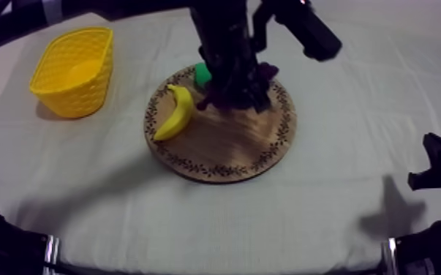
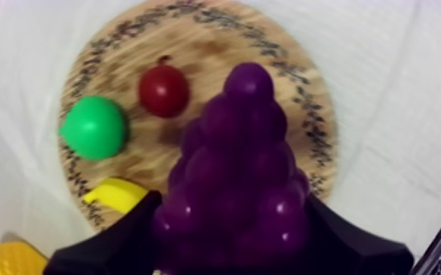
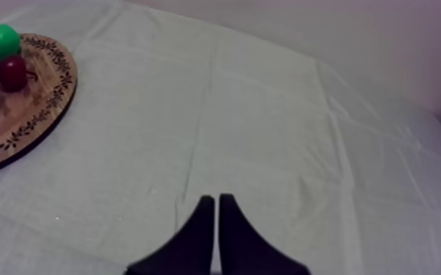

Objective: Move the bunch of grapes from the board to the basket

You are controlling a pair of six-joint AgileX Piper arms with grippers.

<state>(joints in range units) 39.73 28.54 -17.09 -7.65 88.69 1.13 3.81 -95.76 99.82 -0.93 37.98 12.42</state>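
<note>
A: Starting left of the wooden board [image 1: 230, 146]: yellow basket [image 1: 73, 69], well apart from the rim, mouth up. Good target?

B: Good, and wide. Next, on the board's left part: banana [image 1: 177, 111], lying along the rim. Worth avoiding on the way across.

A: Past the banana, on the board's far part: green fruit [image 2: 93, 128] and small red fruit [image 2: 164, 90], near each other, not touching.

B: Then the bunch of grapes [image 2: 238, 175], over the board's far part, pinched at its broad end between the black fingers [image 2: 117, 245] of the left pincer [image 2: 232, 212]. Cannot tell whether clear of the wood yet.

A: So, probably the lift-and-carry step. Advice?

B: Raise straight up first, high enough to pass over the green fruit and banana, then swing left from the board toward the basket. Even squeeze throughout; knobbly, tapering shape, likely to slip if loosened. Release only once low above the basket's mouth, to stop a bounce out.

A: And right of the board?

B: Right pincer [image 3: 216, 234], pressed together on nothing, low above bare tabletop [image 3: 267, 110], well apart from the board. No need to move.
</note>
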